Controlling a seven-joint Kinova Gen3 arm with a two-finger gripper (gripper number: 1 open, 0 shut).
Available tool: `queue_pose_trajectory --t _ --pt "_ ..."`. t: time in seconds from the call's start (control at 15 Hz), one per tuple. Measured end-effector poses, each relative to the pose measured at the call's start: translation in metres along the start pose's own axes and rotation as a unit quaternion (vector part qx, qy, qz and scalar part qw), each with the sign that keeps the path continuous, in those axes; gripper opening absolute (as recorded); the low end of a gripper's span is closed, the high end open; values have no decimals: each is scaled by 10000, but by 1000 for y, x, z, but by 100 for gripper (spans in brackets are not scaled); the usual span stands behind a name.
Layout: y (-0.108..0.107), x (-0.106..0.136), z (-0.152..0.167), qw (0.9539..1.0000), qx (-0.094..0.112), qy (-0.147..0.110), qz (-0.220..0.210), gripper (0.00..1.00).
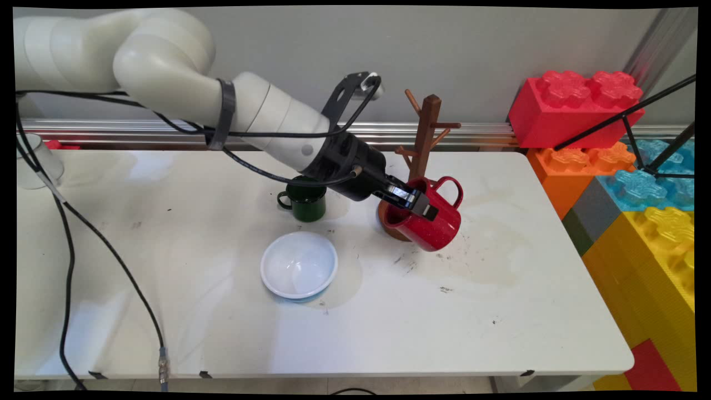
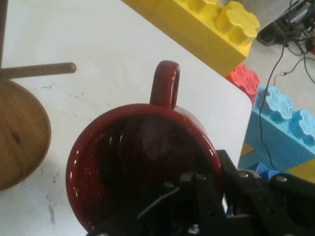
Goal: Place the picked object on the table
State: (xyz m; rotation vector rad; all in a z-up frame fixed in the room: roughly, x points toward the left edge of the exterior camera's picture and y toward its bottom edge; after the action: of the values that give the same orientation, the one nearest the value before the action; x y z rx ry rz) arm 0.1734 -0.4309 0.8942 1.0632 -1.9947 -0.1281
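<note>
In the main view the gripper (image 1: 415, 201) is clamped on the rim of a red mug (image 1: 430, 222), one finger inside and one outside the wall. The mug hangs tilted, clear of the table (image 1: 500, 311), mouth turned toward the arm and handle pointing up and away. It sits just in front of the wooden mug tree (image 1: 425, 139), overlapping the tree's round base. Left of the tree stands a green mug (image 1: 304, 203); nearer the front edge lies a white bowl (image 1: 299, 265). Right of the tree the tabletop is bare out to its edge, where big toy bricks (image 1: 639, 222) are stacked.

In the hand view the red mug (image 2: 142, 162) is glossy, speckled and dark inside, with its handle uppermost. The tree's base (image 2: 19, 137) lies to its left.
</note>
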Motion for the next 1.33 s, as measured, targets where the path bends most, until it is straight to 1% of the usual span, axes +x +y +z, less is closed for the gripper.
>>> queue_pose_trajectory --t 0.2,0.53,0.6,0.8,1.0,1.2,1.33 --pt "8 11 -5 9997 93 -154 147 0" --pt "16 22 -7 9985 255 -406 275 0" --pt "17 24 -7 9979 313 -473 301 0" --pt "20 30 -5 9953 473 -740 412 0" --pt "23 32 -3 9928 546 -952 488 0" --pt "26 31 1 9877 640 -1258 674 0" --pt "26 31 4 9849 678 -1388 777 0"
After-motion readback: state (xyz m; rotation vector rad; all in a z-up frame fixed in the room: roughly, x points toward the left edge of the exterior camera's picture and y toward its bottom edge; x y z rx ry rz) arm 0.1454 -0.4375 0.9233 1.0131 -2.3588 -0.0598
